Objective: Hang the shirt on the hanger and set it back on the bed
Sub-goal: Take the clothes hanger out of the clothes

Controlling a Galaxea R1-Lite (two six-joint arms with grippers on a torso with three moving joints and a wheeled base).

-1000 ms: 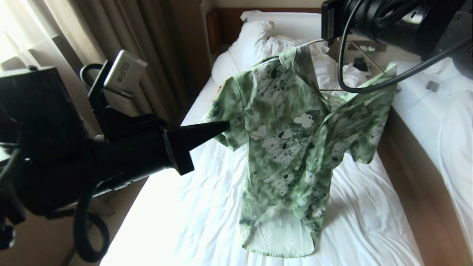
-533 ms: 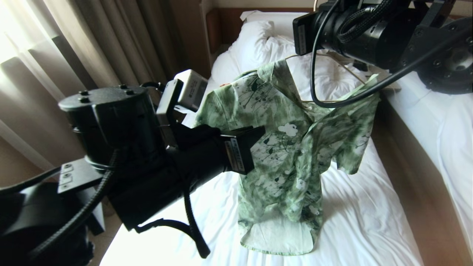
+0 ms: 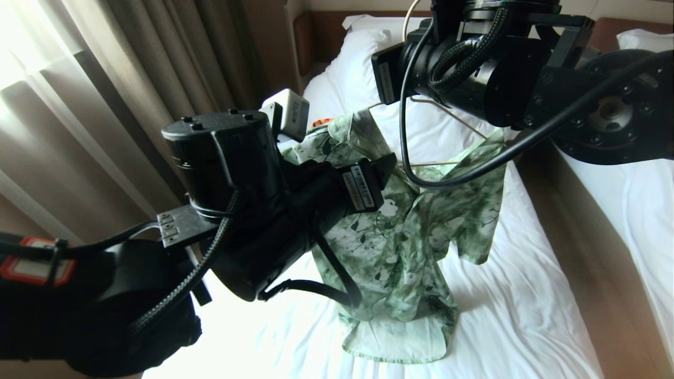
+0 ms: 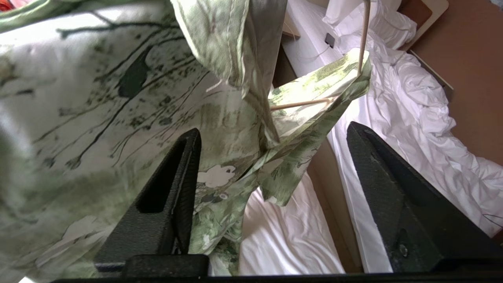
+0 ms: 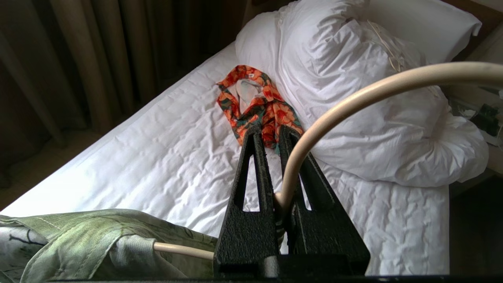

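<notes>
- Right arm reaches across above the bed; right gripper clamped on the hanger at its neck, holding it up.
- Shirt hangs on the hanger, hem resting on the sheet.
- Left arm stretches in from the curtain side; left gripper fingers spread wide, right by the shirt front, gripping nothing.
- Orange floral garment lies by the duvet.

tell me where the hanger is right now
The hanger is held up over the bed at the top middle of the head view, its neck clamped in the right tool, with the shirt draped from it.
</notes>
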